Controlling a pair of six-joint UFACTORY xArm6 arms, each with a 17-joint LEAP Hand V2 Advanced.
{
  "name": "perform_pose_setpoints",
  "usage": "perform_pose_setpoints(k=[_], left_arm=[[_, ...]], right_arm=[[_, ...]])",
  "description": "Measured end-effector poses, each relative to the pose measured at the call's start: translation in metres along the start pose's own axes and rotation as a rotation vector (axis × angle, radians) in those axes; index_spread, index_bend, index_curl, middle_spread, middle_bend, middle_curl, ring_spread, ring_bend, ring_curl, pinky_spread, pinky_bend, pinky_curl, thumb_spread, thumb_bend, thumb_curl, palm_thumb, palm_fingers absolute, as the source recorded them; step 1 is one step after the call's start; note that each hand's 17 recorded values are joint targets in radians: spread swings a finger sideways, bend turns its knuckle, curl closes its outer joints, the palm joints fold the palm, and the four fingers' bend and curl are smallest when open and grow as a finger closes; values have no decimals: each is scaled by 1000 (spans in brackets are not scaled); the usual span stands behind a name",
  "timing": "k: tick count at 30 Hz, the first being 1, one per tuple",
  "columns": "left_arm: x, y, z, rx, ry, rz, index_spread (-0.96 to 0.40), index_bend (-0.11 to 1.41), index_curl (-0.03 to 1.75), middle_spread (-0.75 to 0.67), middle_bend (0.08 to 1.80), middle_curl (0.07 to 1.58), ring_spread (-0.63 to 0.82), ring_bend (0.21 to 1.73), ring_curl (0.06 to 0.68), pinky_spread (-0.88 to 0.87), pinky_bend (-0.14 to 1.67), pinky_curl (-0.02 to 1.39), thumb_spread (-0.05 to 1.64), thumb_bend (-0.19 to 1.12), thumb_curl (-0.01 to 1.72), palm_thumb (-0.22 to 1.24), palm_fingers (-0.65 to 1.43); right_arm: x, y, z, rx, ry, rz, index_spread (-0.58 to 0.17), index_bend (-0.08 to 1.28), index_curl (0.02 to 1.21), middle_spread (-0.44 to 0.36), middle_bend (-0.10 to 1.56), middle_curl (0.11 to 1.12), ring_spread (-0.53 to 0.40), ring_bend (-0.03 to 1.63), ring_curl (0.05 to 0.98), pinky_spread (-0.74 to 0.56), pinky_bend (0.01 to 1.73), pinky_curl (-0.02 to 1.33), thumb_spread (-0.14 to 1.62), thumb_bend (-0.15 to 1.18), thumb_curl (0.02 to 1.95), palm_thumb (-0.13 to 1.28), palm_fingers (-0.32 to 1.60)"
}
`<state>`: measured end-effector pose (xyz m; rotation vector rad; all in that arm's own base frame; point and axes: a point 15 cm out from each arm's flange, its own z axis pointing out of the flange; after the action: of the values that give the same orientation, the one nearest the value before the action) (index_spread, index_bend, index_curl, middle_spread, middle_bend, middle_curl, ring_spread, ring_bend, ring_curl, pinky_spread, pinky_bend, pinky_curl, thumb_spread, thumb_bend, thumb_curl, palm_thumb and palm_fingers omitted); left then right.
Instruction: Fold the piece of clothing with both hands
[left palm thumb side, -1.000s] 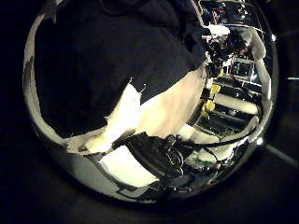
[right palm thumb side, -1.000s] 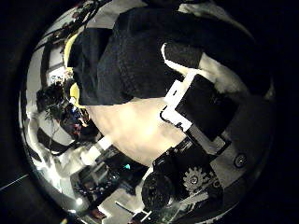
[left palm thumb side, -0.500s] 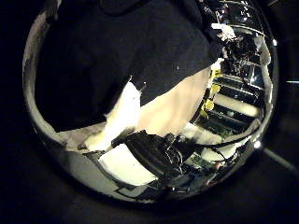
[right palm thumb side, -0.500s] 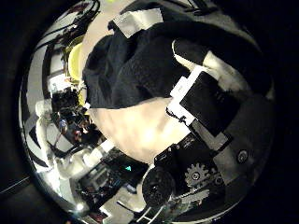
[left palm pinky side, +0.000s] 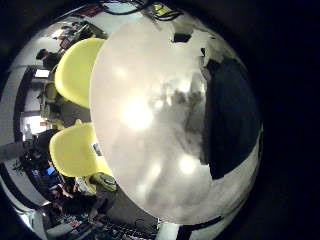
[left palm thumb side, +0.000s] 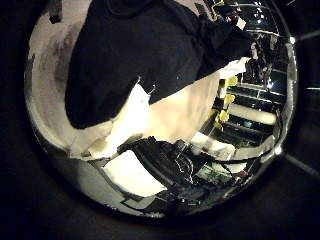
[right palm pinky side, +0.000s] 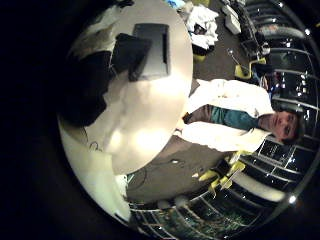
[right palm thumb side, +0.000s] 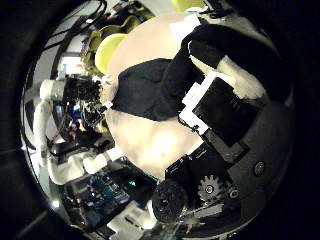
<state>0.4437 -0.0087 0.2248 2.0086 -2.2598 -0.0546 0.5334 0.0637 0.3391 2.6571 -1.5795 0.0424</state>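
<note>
The piece of clothing (left palm thumb side: 140, 50) is a dark cloth lying over a pale round table (left palm thumb side: 45, 60). In the left thumb side palm view my left hand (left palm thumb side: 150, 165) has a finger (left palm thumb side: 125, 120) curled against the cloth's edge and pinches it. In the right thumb side palm view my right hand (right palm thumb side: 215, 115) is shut on the cloth (right palm thumb side: 150, 80), which drapes over its fingers (right palm thumb side: 240, 75) and trails down to the table (right palm thumb side: 150, 135). The cloth also shows at the table's edge in the left little finger side palm view (left palm pinky side: 232, 120) and in the right little finger side palm view (right palm pinky side: 90, 85).
Two chairs (left palm pinky side: 80, 70) stand beside the table (left palm pinky side: 140, 110) in the left little finger side palm view. A flat dark object (right palm pinky side: 145, 50) lies on the table (right palm pinky side: 150, 110) beside the cloth in the right little finger side palm view. Shelves and equipment (left palm thumb side: 245, 100) stand beyond the table.
Both thumb side views have pulled back from the cloth, so it fills less of each and more table shows. In the right view the cloth now stretches from the fingers down to the table.
</note>
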Motion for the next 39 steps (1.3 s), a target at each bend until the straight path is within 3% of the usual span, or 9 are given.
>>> perform_pose_setpoints(k=[5, 11, 19, 23, 26, 28, 31, 35, 39], left_arm=[[-38, 27, -30, 43, 16, -70, -126, 191, 506, -95, 257, 535, 1, 643, 243, 127, 193, 404, 1336, -7, 284, 388, 379], [-78, 55, -31, 36, 18, -152, -129, 189, 508, -102, 260, 535, -4, 641, 240, 126, 194, 394, 1328, -7, 292, 410, 386], [-83, 70, -30, 35, 21, -168, -130, 188, 509, -105, 260, 537, -7, 644, 234, 126, 196, 381, 1328, -7, 297, 427, 390], [-81, 74, -37, 54, 15, -167, -130, 190, 511, -105, 260, 536, -7, 644, 230, 126, 196, 376, 1332, -5, 304, 451, 393], [-80, 77, -39, 61, 14, -169, -131, 189, 511, -106, 259, 537, -7, 646, 229, 126, 199, 376, 1342, 0, 312, 478, 399], [-78, 78, -40, 63, 16, -169, -132, 193, 514, -106, 260, 537, -7, 645, 227, 126, 197, 375, 1340, -5, 318, 489, 402], [-76, 81, -40, 62, 19, -170, -132, 191, 516, -106, 261, 539, -7, 644, 225, 127, 197, 374, 1347, -6, 325, 501, 403], [-76, 83, -41, 65, 18, -173, -132, 190, 519, -106, 261, 539, -7, 644, 222, 127, 197, 372, 1349, -8, 329, 505, 404], [-74, 87, -39, 62, 21, -175, -133, 188, 520, -107, 260, 539, -7, 645, 219, 127, 199, 371, 1349, -10, 333, 502, 405]], right_arm=[[-89, -28, 0, 0, 10, -168, -256, 1109, 769, -102, 1371, 697, -196, 1414, 664, -199, 1158, 1034, 987, 40, 894, 1059, 1130], [-179, -55, 26, -11, 16, -325, -254, 1107, 770, -102, 1372, 693, -196, 1411, 670, -201, 1147, 1050, 993, 16, 917, 1051, 1130], [-228, -75, 77, -36, 6, -400, -256, 1072, 764, -105, 1356, 685, -198, 1408, 672, -210, 1139, 1058, 1011, -31, 904, 938, 1112], [-228, -79, 92, -46, -1, -398, -297, 798, 729, -127, 1269, 660, -205, 1407, 653, -269, 1132, 989, 1050, -19, 870, 873, 941], [-219, -84, 92, -29, -5, -381, -321, 418, 647, -179, 1140, 627, -234, 1425, 643, -360, 1178, 934, 1074, -14, 847, 864, 572], [-220, -87, 88, -8, -27, -374, -349, 233, 562, -239, 970, 572, -249, 1416, 611, -410, 1225, 883, 1089, -12, 832, 862, 443], [-222, -92, 74, 45, -84, -351, -363, 178, 512, -260, 807, 523, -255, 1361, 585, -393, 1210, 856, 1099, -16, 815, 848, 298], [-234, -93, 50, 100, -144, -397, -376, 217, 494, -250, 660, 466, -240, 1252, 537, -292, 1087, 821, 1107, -14, 797, 836, 115], [-243, -92, 18, 174, -214, -429, -390, 217, 460, -166, 510, 405, -182, 1105, 467, -129, 1009, 769, 1109, -17, 780, 822, 25]])
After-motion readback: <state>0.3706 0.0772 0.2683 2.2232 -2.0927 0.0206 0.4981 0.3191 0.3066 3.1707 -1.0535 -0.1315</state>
